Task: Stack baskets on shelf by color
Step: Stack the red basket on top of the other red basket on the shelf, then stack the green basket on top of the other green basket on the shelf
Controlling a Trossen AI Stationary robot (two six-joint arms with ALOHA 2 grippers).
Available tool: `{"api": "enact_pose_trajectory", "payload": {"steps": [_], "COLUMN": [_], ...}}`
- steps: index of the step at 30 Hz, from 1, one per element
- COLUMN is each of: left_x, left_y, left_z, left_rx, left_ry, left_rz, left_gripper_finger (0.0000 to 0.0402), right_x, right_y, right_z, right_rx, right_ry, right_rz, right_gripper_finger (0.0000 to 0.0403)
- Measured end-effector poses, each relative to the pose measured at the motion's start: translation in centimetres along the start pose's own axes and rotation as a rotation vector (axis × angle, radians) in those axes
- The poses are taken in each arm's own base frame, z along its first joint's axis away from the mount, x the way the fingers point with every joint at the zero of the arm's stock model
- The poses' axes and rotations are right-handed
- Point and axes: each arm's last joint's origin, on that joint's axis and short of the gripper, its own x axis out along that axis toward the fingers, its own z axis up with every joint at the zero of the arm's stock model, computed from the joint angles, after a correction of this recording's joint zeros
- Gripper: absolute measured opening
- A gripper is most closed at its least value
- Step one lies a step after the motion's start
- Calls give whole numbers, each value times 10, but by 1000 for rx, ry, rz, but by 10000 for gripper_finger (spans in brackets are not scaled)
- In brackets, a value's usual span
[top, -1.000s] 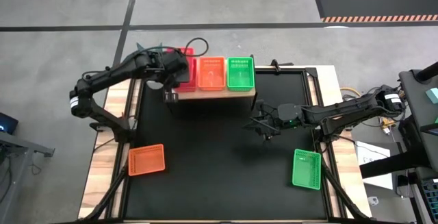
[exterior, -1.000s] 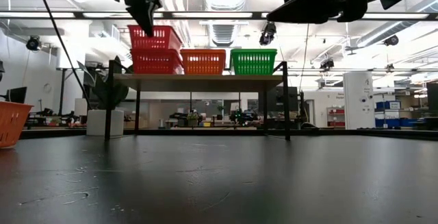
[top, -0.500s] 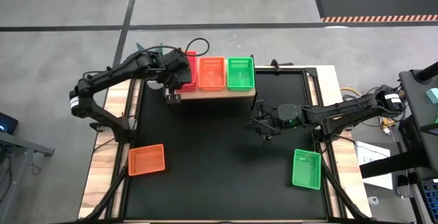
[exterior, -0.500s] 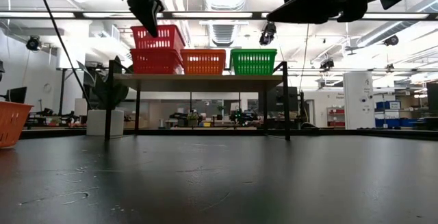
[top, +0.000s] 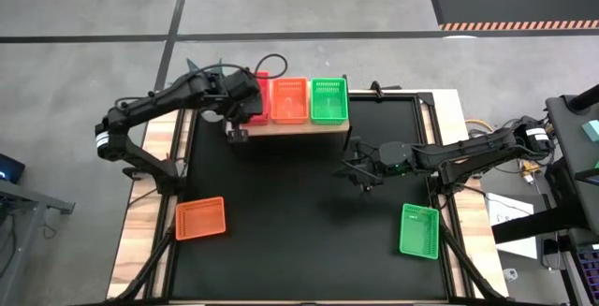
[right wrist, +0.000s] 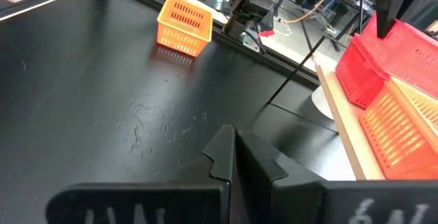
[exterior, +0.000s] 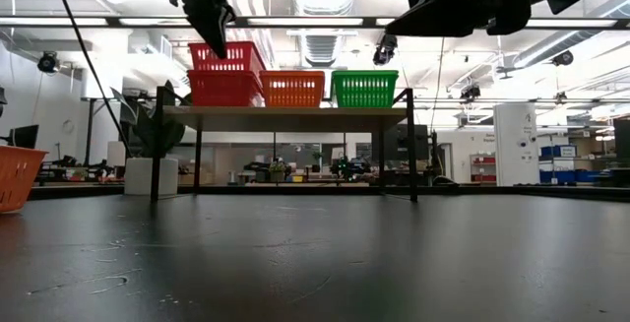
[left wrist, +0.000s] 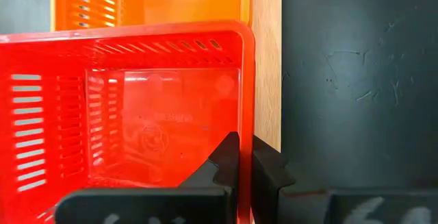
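Black tabletop (top: 290,212), wood shelf (top: 285,126) at far edge. Loose orange basket (top: 200,218) near left front corner. Left gripper (left wrist: 243,157) clamped on rim of top red basket (exterior: 224,56), sitting on lower red basket (exterior: 224,88) at shelf's left end, slightly askew. Risk: release before fully nested, basket tips off edge. Orange basket (top: 288,99), green basket (top: 328,98) alongside. Right gripper (right wrist: 234,148) idle mid-table, fingers closed, empty. Loose green basket (top: 420,229) front right.
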Motion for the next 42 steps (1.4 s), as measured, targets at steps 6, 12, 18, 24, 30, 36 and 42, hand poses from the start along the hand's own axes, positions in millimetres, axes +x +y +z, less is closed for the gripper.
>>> {"api": "enact_pose_trajectory", "payload": {"steps": [6,12,18,24,30,36,42], "left_x": [8,8,8,8,8,8,3], "left_y": [-2,-2,-2,-2,-2,-2,-7], "left_z": [-1,0,0,0,0,0,0], "left_rx": [7,7,8,2,1,3,18], "left_ry": [5,3,3,3,2,2,-8], "left_rz": [-1,1,1,1,1,0,-5], "left_gripper_finger": [0,0,1,33,81,107,109], "right_x": [0,0,0,0,0,0,0], "right_y": [0,0,0,0,0,0,0], "right_z": [0,0,0,0,0,0,0], "right_rx": [0,0,0,0,0,7,7], "right_ry": [0,0,0,0,1,1,1], "right_rz": [0,0,0,0,0,0,0], "right_gripper_finger": [9,9,9,9,9,9,9]}}
